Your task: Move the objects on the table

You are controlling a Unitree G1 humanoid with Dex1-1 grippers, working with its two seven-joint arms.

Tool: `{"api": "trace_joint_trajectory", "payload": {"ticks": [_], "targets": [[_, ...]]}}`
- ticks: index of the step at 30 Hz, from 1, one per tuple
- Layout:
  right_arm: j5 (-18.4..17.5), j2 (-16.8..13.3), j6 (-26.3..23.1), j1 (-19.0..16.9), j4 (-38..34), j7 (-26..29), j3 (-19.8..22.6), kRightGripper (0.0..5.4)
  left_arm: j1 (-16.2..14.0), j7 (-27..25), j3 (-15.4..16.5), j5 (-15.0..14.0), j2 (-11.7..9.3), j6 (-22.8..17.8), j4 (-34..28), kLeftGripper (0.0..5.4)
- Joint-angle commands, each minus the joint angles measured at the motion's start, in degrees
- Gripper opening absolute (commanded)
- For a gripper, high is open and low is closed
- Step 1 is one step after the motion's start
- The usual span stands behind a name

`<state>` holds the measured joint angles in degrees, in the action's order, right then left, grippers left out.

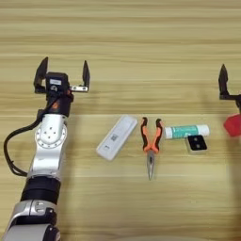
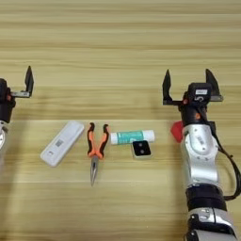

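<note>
Objects sit in a row mid-surface: white flat device, orange-handled pliers, green-white tube with the black-topped block touching its front. Your left end effector hovers behind the device, fingers spread wide, empty. Your right end effector gapes too, its arm half hiding the red cube.

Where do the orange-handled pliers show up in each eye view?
Left eye view: the orange-handled pliers lie right of centre, tip pointing toward the robot.
Right eye view: they lie left of centre.
Shared landmark: the green-white tube lies just to their right in both views.
</note>
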<state>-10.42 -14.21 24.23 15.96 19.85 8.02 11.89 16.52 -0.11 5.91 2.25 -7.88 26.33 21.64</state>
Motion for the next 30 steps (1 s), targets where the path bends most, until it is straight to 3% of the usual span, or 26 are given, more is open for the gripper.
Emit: {"api": "trace_joint_trajectory", "payload": {"ticks": [1, 6, 15, 22, 30], "targets": [[-5.5, -4.02, -8.17, -2.07, -9.29, 4.31, 1.99, 5.4, 0.68, 0.62, -0.32, 0.69, -0.09, 0.37, 0.41, 5.39], [-9.75, -10.34, -19.1, -7.71, -20.76, 10.97, 2.95, 5.4, 1.3, 1.01, -0.54, 0.89, 0.06, 0.53, 1.38, 5.39], [-13.37, -15.11, -33.47, -19.33, -30.07, 18.28, 3.51, 5.4, 2.45, 1.67, -0.74, 1.24, 0.12, 1.19, 3.41, 5.39], [-12.52, -16.76, -37.44, -22.28, -28.51, 22.73, 2.33, 5.4, 2.82, 1.66, -0.62, 1.27, 0.06, 1.77, 4.29, 5.39], [-9.43, -17.27, -37.77, -22.75, -24.36, 24.84, 0.92, 5.4, 2.81, 1.67, -0.63, 1.28, 0.12, 2.07, 4.44, 5.39]]}}
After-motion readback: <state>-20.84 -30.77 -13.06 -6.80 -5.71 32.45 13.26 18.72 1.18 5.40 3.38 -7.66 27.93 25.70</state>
